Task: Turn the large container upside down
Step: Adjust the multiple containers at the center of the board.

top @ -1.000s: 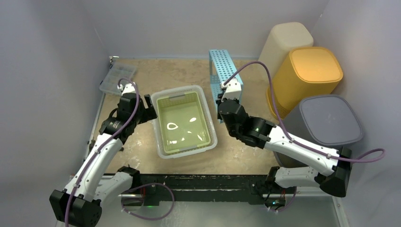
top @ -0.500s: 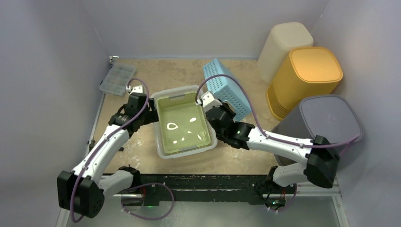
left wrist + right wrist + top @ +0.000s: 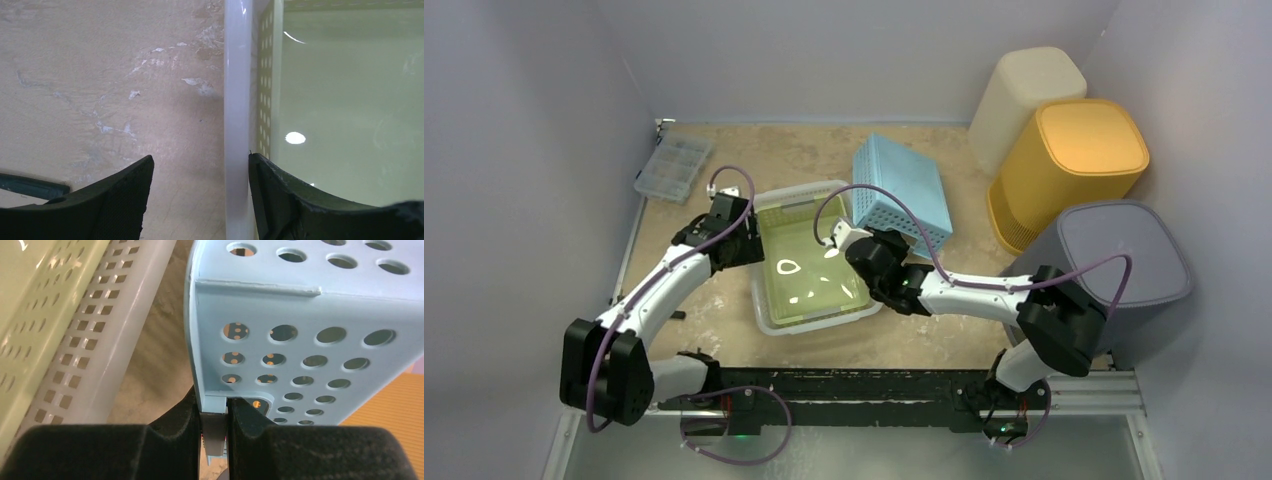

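Observation:
A white perforated basket (image 3: 871,296) stands upright mid-table with a pale green basket (image 3: 809,262) nested inside. A light blue perforated basket (image 3: 902,188) lies bottom-up just right of it. My left gripper (image 3: 746,246) is open astride the white basket's left rim (image 3: 236,100), one finger outside, one inside against the green wall (image 3: 350,90). My right gripper (image 3: 860,250) is shut on the blue basket's rim. In the right wrist view the jaws (image 3: 214,402) pinch that rim at a handle opening of the blue basket (image 3: 300,305), beside the white basket (image 3: 100,355).
A clear organiser box (image 3: 671,167) lies at the back left. A beige bin (image 3: 1034,90), a yellow bin (image 3: 1084,155) and a grey bin (image 3: 1119,255) stand upside down along the right side. A black rail (image 3: 854,385) runs along the near edge.
The blue basket stood on its edge and has tipped over to bottom-up, lowered by my right gripper. My left gripper has moved down onto the white basket's left rim.

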`<state>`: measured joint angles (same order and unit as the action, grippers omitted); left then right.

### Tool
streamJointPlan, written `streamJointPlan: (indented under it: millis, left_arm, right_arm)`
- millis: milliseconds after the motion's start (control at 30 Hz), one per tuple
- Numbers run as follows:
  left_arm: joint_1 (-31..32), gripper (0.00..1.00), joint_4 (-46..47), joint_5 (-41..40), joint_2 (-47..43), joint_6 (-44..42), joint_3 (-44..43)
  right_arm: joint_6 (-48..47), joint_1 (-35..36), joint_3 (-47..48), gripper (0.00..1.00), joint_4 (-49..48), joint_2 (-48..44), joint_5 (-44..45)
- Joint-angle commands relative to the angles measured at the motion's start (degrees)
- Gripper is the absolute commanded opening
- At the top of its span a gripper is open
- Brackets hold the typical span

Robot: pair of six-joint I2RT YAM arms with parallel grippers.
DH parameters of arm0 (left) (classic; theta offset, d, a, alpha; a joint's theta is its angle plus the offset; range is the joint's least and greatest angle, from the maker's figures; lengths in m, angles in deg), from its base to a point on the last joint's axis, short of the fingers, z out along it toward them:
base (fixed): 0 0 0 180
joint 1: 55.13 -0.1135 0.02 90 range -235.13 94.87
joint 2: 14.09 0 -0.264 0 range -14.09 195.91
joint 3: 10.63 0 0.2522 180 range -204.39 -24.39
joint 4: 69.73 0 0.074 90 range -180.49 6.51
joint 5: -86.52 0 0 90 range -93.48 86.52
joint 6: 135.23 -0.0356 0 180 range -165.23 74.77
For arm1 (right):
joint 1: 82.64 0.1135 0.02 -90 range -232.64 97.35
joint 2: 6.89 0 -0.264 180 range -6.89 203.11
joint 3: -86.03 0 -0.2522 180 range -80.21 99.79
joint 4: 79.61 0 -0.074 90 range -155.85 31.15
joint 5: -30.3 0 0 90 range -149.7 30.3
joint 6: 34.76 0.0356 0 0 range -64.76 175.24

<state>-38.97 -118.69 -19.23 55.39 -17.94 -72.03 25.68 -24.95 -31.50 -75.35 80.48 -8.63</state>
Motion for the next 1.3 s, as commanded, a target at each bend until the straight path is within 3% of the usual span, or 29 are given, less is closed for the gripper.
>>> streamJointPlan:
  millis: [0, 200, 667, 800, 1100, 1167, 1267]
  left_arm:
    - [0.0, 0.64, -1.9, -2.8, 4.3, -0.2, -2.0]
    - [-0.9, 0.55, -3.0, -6.0, 5.9, 0.6, -2.2]
    - [-7.2, 0.52, -3.2, -8.4, 2.7, 0.7, -2.0]
    - [-8.1, 0.52, -3.1, -8.2, 2.3, 0.6, -1.9]
    - [-8.1, 0.52, -2.9, -7.4, 2.7, 0.1, -2.2]
    - [-8.1, 0.52, -2.9, -7.3, 2.5, 0.1, -2.2]
    - [-8.0, 0.52, -2.6, -6.8, 2.3, 0.1, -2.1]
  right_arm:
    - [-0.5, -1.1, -0.5, 0.0, -2.0, 0.3, -2.4]
    - [1.1, -2.7, -1.4, 0.0, -1.0, 0.0, -3.6]
    - [10.4, -3.7, 3.2, 0.0, 8.7, 6.3, -7.7]
    - [12.0, -3.9, 3.7, 0.09, 9.3, 6.3, -8.7]
    - [15.9, -3.9, 4.6, 0.17, 13.3, 6.0, -10.7]
    - [17.1, -3.9, 4.8, 0.24, 13.6, 5.5, -10.7]
    - [18.3, -3.9, 5.2, 0.25, 14.6, 4.4, -12.2]
